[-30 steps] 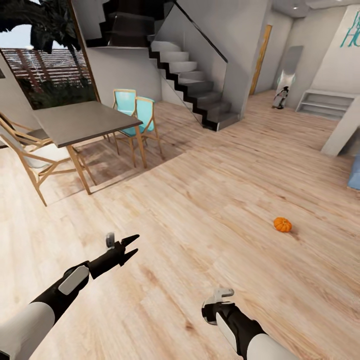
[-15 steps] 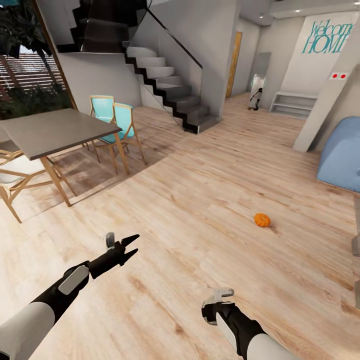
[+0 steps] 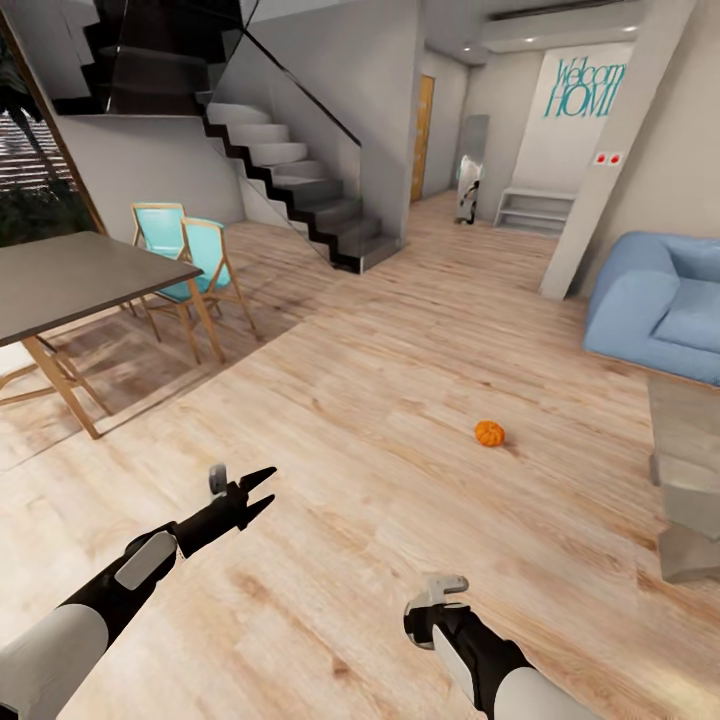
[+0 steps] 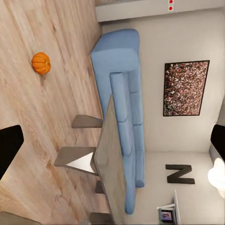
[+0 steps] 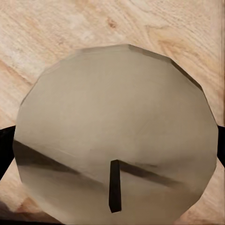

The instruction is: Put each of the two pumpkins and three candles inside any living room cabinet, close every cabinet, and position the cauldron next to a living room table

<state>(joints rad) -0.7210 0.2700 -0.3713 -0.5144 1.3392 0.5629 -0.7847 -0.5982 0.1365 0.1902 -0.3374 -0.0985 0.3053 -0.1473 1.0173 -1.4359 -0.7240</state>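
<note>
One small orange pumpkin (image 3: 489, 432) lies on the wood floor ahead and to the right, well beyond both arms; the left wrist view catches the pumpkin (image 4: 41, 63) too. My left gripper (image 3: 268, 485) hangs open over bare floor, nothing between its fingers. My right gripper (image 3: 436, 603) is low at the front. In the right wrist view a grey-olive candle (image 5: 117, 117) with a dark wick sits right up against the lens, with dark fingers (image 5: 5, 145) at both its sides, so the gripper is shut on it. The other pumpkin, the other candles, the cabinet and the cauldron are out of view.
A grey dining table (image 3: 70, 280) with turquoise chairs (image 3: 200, 260) stands at the left. Stairs (image 3: 290, 190) rise behind them. A blue sofa (image 3: 655, 300) and a low grey table (image 3: 685, 440) are at the right, past a pale pillar (image 3: 600, 160).
The camera has swung right: the dining table slid left in the picture, and the sofa and low grey table came into view. Both arms hold the same pose.
</note>
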